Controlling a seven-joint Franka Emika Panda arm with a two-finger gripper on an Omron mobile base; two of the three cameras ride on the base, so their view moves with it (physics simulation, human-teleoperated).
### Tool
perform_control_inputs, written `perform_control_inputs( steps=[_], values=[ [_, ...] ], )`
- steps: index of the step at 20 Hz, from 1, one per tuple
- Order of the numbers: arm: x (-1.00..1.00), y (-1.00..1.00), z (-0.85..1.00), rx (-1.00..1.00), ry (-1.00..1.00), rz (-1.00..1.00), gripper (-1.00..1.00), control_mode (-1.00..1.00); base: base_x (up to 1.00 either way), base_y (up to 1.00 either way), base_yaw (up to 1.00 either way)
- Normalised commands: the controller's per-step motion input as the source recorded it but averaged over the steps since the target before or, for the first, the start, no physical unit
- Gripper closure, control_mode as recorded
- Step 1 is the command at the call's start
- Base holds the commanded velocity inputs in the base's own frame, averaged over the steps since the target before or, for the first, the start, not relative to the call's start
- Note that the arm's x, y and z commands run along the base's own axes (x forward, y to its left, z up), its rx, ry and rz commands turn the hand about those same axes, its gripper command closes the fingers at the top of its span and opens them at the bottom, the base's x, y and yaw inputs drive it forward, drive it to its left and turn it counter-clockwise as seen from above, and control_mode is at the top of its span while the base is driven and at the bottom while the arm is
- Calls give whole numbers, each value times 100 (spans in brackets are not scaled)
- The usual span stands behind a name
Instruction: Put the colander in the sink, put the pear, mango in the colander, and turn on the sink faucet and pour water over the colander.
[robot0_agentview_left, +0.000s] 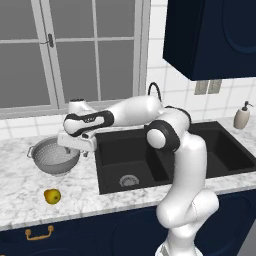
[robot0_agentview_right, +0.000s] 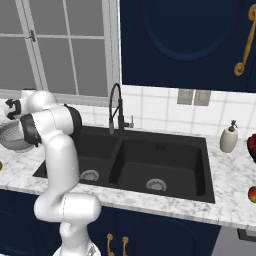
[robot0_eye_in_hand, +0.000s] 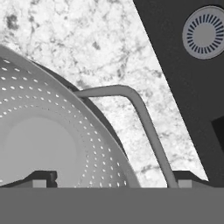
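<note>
So your gripper (robot0_agentview_left: 82, 148) sits left of centre in the left base view, hanging right over the sink-side rim of the colander (robot0_agentview_left: 52, 156); the jaws are spread wide apart with nothing between them yet; in the hand view the two fingertips (robot0_eye_in_hand: 43, 178) poke up at the bottom corners, one over the colander's perforated bowl (robot0_eye_in_hand: 48, 140), the other past its wire side handle (robot0_eye_in_hand: 144, 118), so rim and handle sit in the gap.

The colander stands upright on the marble counter (robot0_agentview_left: 30, 200), centre-left of the left base view, just beside the left edge of the black sink (robot0_agentview_left: 127, 165); not in the basin yet; in the right base view it peeks out at the left edge (robot0_agentview_right: 12, 136) behind the arm.

The faucet (robot0_agentview_right: 116, 107) is upper middle of the right base view, behind the divider between the basins.

There's a yellow-green fruit (robot0_agentview_left: 52, 196) lower left of the left base view, on the counter in front of the colander, and a reddish-green one (robot0_agentview_right: 252, 194) at the right edge of the right base view; can't tell you which is the pear and which the mango.
</note>
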Motion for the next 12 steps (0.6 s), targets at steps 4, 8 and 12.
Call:
perform_control_inputs(
  steps=[4,8,12],
  values=[
    [0,3,-33,-2,0,0,-100,-100,0,0,0],
    [0,2,-35,-1,0,0,100,-100,0,0,0],
    [-8,-2,-14,0,-2,-2,100,-100,0,0,0]
  ],
)
